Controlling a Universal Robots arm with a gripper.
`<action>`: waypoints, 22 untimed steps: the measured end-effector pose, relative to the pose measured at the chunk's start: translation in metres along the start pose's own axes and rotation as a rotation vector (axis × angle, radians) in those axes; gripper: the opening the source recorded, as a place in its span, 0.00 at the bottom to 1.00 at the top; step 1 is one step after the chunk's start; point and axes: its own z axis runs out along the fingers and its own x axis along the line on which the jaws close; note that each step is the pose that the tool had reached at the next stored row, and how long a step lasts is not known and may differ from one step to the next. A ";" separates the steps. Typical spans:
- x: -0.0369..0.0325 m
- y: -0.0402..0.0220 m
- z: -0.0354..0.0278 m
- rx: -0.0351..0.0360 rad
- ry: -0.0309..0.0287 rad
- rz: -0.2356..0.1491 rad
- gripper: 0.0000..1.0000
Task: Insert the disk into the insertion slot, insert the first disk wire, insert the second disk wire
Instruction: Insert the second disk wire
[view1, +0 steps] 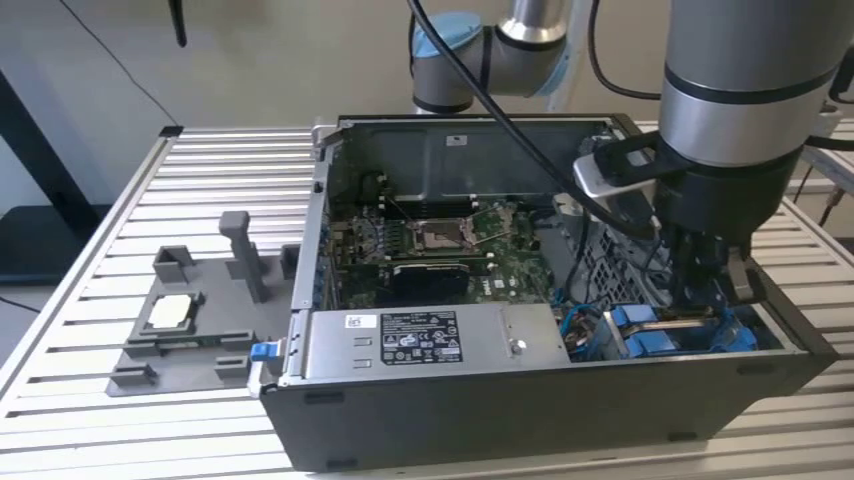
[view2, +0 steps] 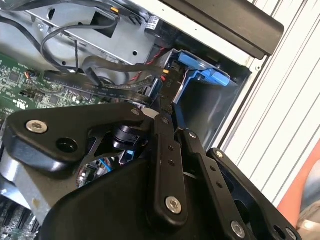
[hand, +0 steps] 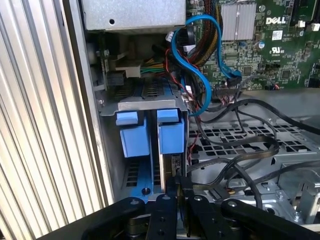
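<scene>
in the exterior view the arm (view1: 747, 100) reaches down into the open case (view1: 534, 420) on the slatted table (view1: 107, 290), at the corner on the exterior view's right. the gripper (view1: 703, 282) hangs just over the slot (view1: 674, 335) with its blue tabs. a grey supply box (view1: 427, 340) lies along the near edge, and the board (view1: 441, 245) is behind it.

in the second wrist view the black fingers (view2: 167, 125) are pressed close together, jaws shut, their tips at a black plug (view2: 167, 82) beside the blue carrier (view2: 202, 70); whether they pinch it is hard to tell.

in the first wrist view the disk (hand: 172, 170) stands on edge in the slot (hand: 145, 105), its blue carrier beside a second blue tab (hand: 134, 137). a blue cable (hand: 200, 75) loops above, and black cables (hand: 245, 150) lie across the perforated metal.
</scene>
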 end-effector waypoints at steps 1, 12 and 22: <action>0.0001 -0.0001 0.0001 0.0001 0.0002 0.000 0.16; 0.0003 0.0003 0.0040 0.0056 -0.0012 -0.003 0.16; 0.0008 0.0030 0.0116 0.0093 -0.0008 -0.003 0.16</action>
